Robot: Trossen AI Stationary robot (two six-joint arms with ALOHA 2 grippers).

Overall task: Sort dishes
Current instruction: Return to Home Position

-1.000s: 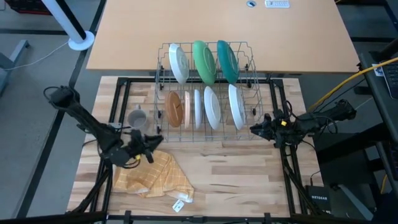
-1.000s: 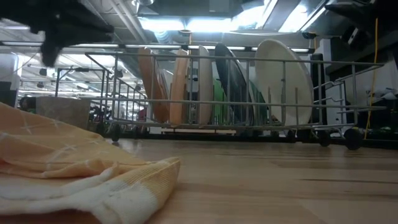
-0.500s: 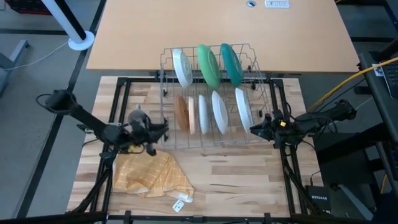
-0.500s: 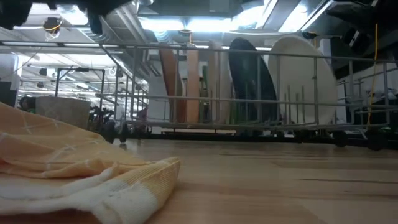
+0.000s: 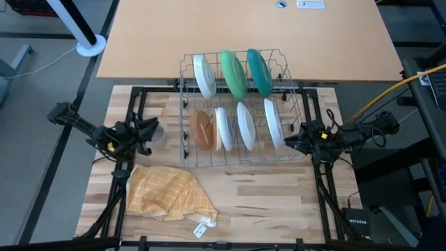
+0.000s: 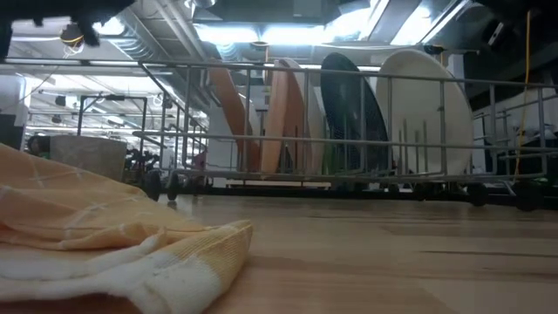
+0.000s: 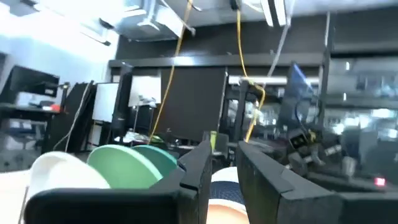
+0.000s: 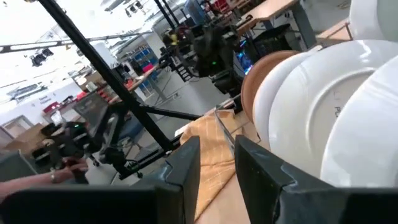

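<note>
High view shows the wire rack [image 5: 240, 104] has slid a bit to the right and holds every plate: white, green and teal at the back, brown plate [image 5: 202, 129] and three white ones in front. Left gripper [image 5: 148, 130] has swung back from the cloth [image 5: 169, 195] and hovers by the grey mug [image 5: 155, 132], fingers nearly together, empty. Right gripper [image 5: 290, 143] sits at the rack's edge, slightly parted, holding nothing. I'd guess the mug's next.

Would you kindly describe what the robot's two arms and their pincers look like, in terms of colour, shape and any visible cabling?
Both arms are dark, slim and jointed. The left pincer and the right pincer each end in two flat, dark, matte fingers with squared tips. Small yellow patches show near each wrist in the high view, and dark cables run along the right arm.
</note>
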